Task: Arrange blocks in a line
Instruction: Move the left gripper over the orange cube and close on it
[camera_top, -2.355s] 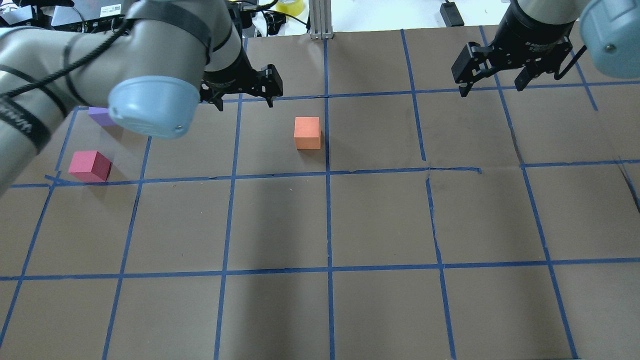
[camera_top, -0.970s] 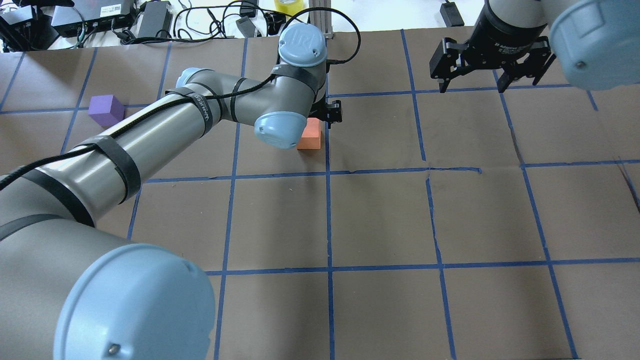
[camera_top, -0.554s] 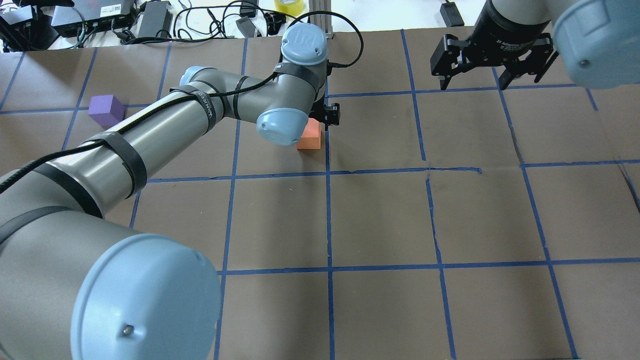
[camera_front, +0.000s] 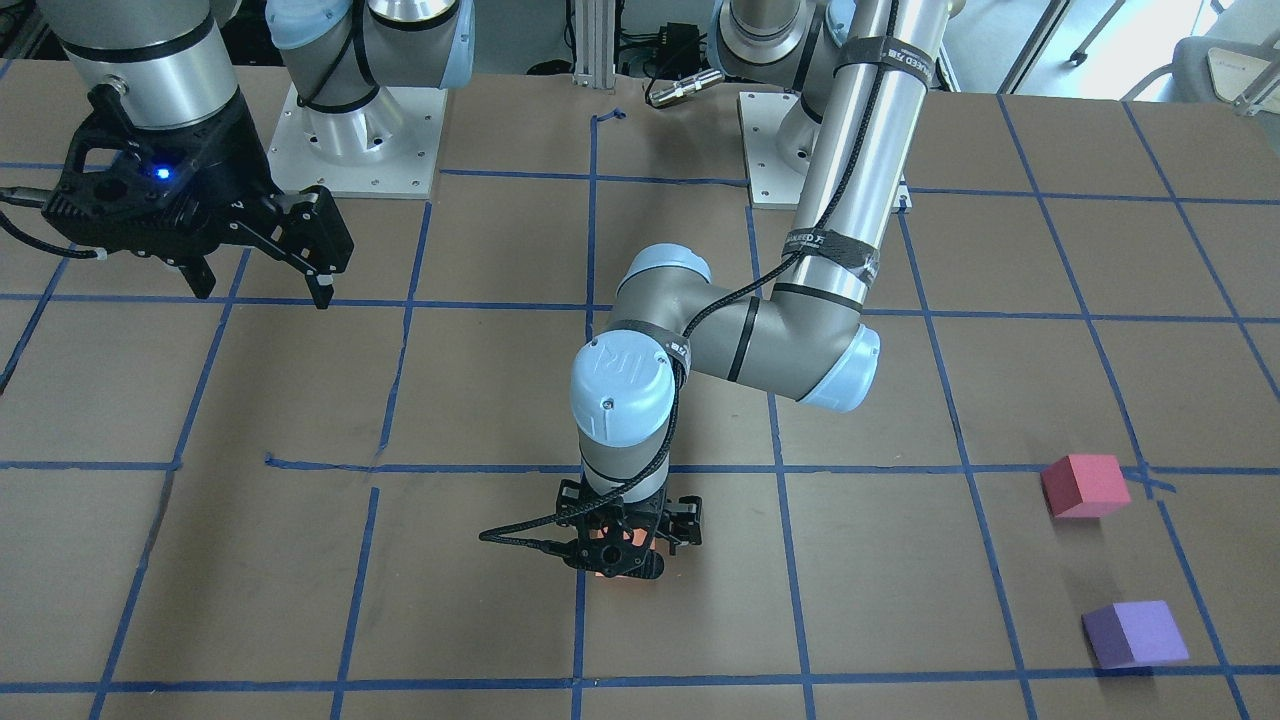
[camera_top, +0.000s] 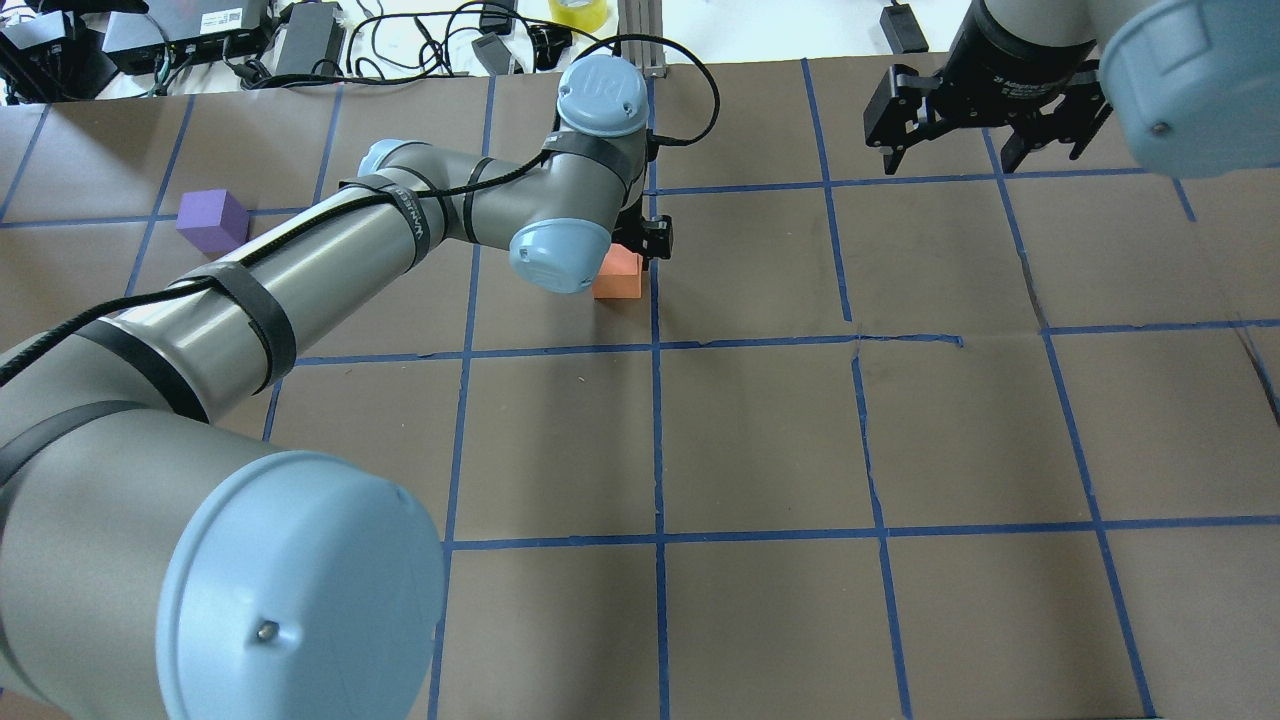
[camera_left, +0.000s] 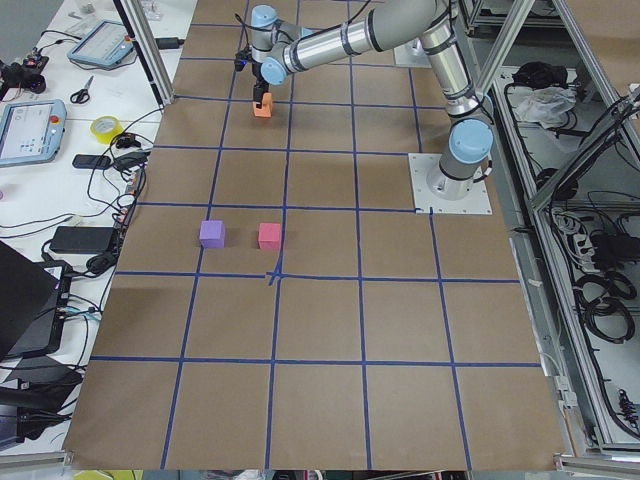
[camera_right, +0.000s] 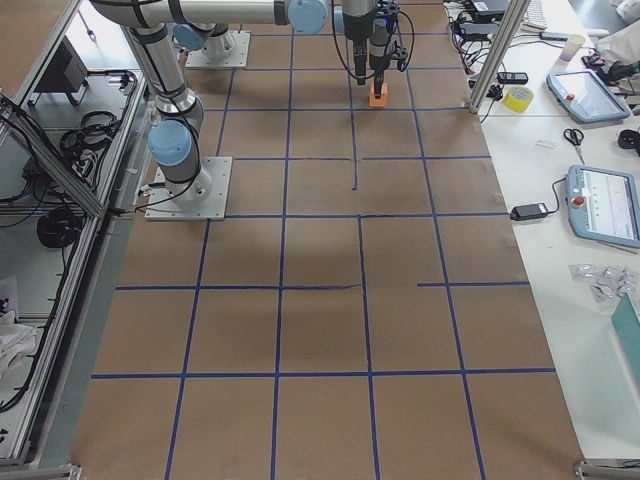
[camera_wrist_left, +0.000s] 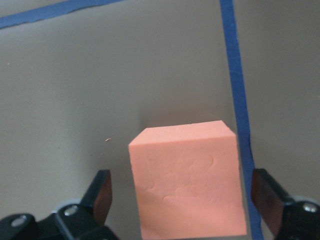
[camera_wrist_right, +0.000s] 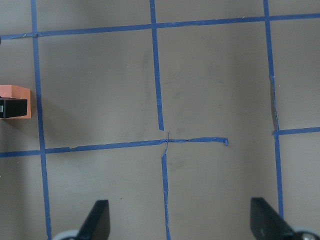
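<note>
Has the left arm stretched out over the brown table, with the left gripper down low around the orange block. Straddles the cube with jaws spread wider than it, not closed on it. Shows a clear gap beside one finger in the wrist view and only a thin one at the other, possibly none. Has the block flat on the paper, just beside a blue tape line (alongside the cube, not under it).

Holds the right gripper well apart from all this, raised above bare paper near its own base, jaws wide with nothing between them. Catches only a sliver of the orange block at the edge of its wrist view.

Has the pinkish-red block and the purple block on the table far toward the robot's left end, near each other but not touching, and well apart from the orange one.
</note>
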